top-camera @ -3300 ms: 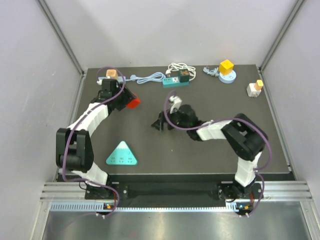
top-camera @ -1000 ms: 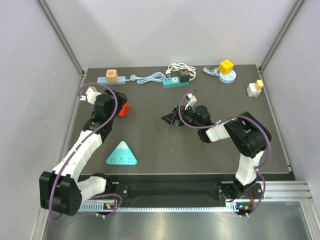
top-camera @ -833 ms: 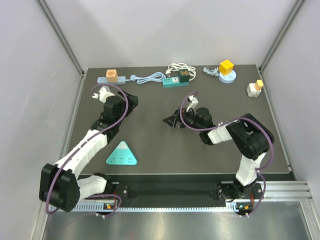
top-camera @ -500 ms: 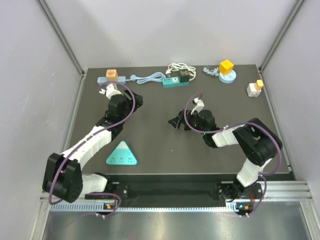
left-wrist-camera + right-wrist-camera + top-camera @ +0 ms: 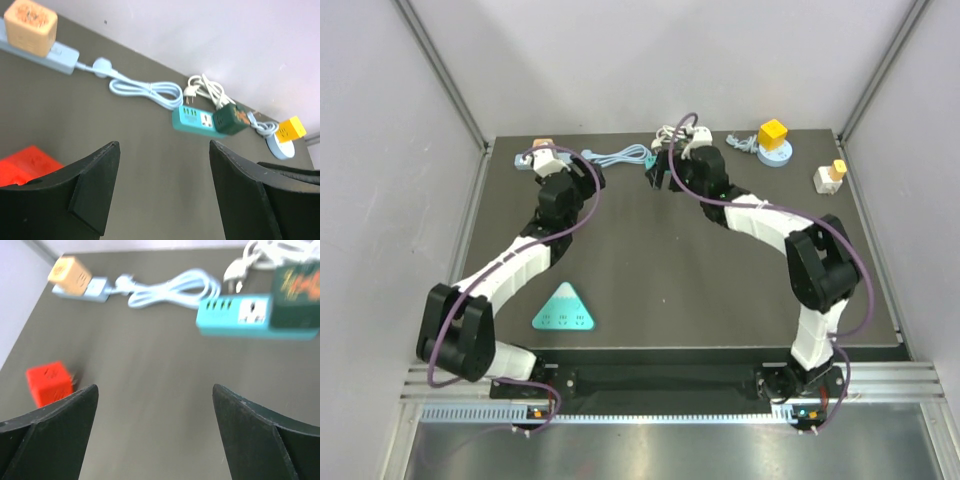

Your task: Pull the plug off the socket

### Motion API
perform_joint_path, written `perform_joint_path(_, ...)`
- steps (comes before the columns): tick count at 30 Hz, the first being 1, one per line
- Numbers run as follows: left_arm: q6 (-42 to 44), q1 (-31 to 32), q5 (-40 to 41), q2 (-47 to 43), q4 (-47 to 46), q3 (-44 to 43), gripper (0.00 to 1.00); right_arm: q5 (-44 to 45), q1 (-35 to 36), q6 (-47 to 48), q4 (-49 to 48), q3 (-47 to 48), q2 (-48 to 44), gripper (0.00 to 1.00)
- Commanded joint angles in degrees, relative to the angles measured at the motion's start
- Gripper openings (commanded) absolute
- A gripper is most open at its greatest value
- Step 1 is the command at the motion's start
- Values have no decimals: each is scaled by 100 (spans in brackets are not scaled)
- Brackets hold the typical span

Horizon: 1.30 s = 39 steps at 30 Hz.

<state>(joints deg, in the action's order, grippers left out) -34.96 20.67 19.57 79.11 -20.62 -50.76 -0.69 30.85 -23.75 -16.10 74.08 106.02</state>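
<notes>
A dark green plug point(image 5: 295, 290) sits in the right end of a teal socket strip point(image 5: 235, 317); both also show in the left wrist view, plug point(image 5: 231, 117) and strip point(image 5: 197, 120). My right gripper point(image 5: 155, 390) is open and empty, hovering just in front of the strip; from above the right gripper point(image 5: 660, 172) hides it. My left gripper point(image 5: 164, 150) is open and empty over bare table, left of the strip, near the left gripper point(image 5: 584, 178) spot at the back left. An orange plug point(image 5: 30, 20) sits in a light blue strip point(image 5: 50, 52).
A loose red cube plug point(image 5: 49, 383) lies on the table under my left arm. A yellow plug point(image 5: 772, 133) stands on a round blue socket point(image 5: 775, 157). A white cube socket point(image 5: 832, 175) is at back right. A teal triangular socket point(image 5: 565, 308) lies front left.
Both arms have stretched toward the back of the table. The right gripper went from the table's middle to the teal strip. The left arm now covers the red cube from above.
</notes>
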Motion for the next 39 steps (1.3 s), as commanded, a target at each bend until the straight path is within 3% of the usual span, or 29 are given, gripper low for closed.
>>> perform_joint_path(1, 366, -62, 152, 366, -873, -416, 77, 324, -176, 502, 695, 904, 533, 95)
perform_joint_path(7, 806, -221, -85, 877, -1460, -540, 78, 193, -308, 915, 1038, 2688, 1728, 93)
perform_joint_path(11, 833, -580, -717, 1097, -1962, -286, 78, -448, -369, 1416, 1441, 4330, 3069, 92)
perform_joint_path(15, 929, -827, -1192, 1317, -2174, -224, 78, -511, -501, 1006, 1575, 5720, 3899, 91)
perform_joint_path(19, 763, -1055, -1517, 1546, -2376, -153, 77, -608, -598, 337, 951, 5582, 4093, 86)
perform_joint_path(29, 701, -1249, -1641, 1809, -2561, -100, 77, -582, -598, 151, 1082, 5784, 4419, 80)
perform_joint_path(39, 648, -1249, -1895, 2047, -2675, -197, 75, 825, -923, 853, 2015, 4750, 3541, 80)
